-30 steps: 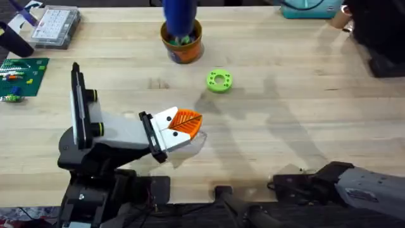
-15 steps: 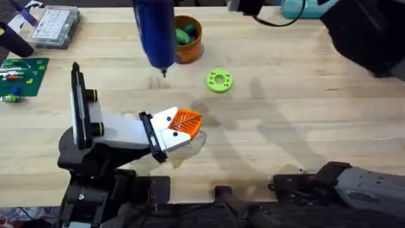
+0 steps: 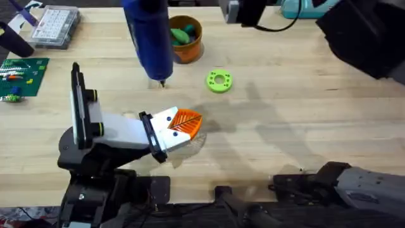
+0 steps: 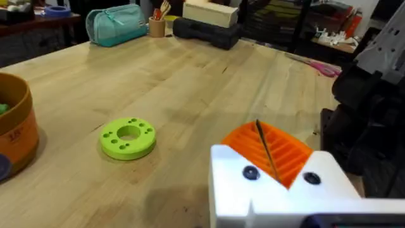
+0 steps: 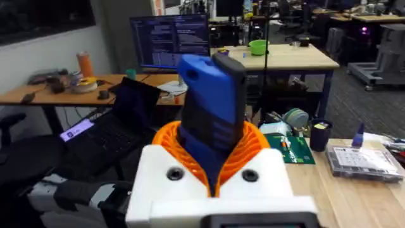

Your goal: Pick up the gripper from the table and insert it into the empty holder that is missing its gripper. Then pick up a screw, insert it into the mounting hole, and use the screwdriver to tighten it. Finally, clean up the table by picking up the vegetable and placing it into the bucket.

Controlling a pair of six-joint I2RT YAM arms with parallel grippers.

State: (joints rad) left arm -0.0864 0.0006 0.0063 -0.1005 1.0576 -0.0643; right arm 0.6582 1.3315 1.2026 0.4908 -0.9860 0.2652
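The blue screwdriver (image 3: 149, 38) hangs tip-down above the table. Its metal tip (image 3: 161, 82) is between the bucket (image 3: 185, 41) and the holder (image 3: 117, 130). My right gripper (image 5: 212, 155) is shut on the screwdriver (image 5: 212, 114), orange pads on both sides. The gripper (image 3: 185, 121), white base and orange ribbed pad, sits on the holder's black end plate (image 3: 152, 136). In the left wrist view my left gripper (image 4: 269, 155) shows two orange pads pressed together. The green vegetable (image 3: 179, 33) lies inside the bucket.
A green ring-shaped disc (image 3: 219, 80) lies right of the screwdriver tip. At the far left are a clear parts box (image 3: 56, 25) and a green board (image 3: 22, 73). A teal pouch (image 3: 310, 6) sits at the back right. My right arm (image 3: 361, 31) looms dark overhead.
The screwdriver has moved left from over the bucket and toward the holder. The bucket's inside with the vegetable has come into sight. The holder has stayed still.
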